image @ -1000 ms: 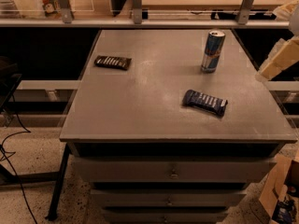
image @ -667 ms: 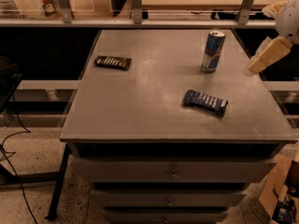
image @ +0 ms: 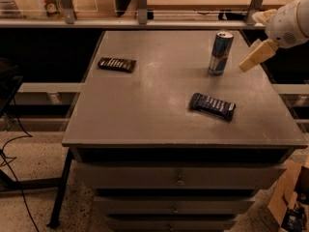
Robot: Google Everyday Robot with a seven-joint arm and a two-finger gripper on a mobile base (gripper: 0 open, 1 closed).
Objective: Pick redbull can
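Note:
The redbull can [image: 220, 52] stands upright at the back right of the grey table [image: 145, 110]. It is tall and slim, blue and silver, with a silver top. My gripper [image: 253, 57] comes in from the upper right on a white arm. Its beige tip hangs just right of the can, at about the can's height, with a small gap between them. It holds nothing.
A dark-blue snack bar wrapper [image: 212, 106] lies in front of the can. A dark snack bar [image: 116, 64] lies at the back left. A shelf rail with posts [image: 141, 6] runs behind the table. Drawers sit below the top; a cardboard box [image: 291, 202] stands on the floor at lower right.
My gripper has moved left and slightly down, from past the table's right edge toward the redbull can. The can and both bars have not moved.

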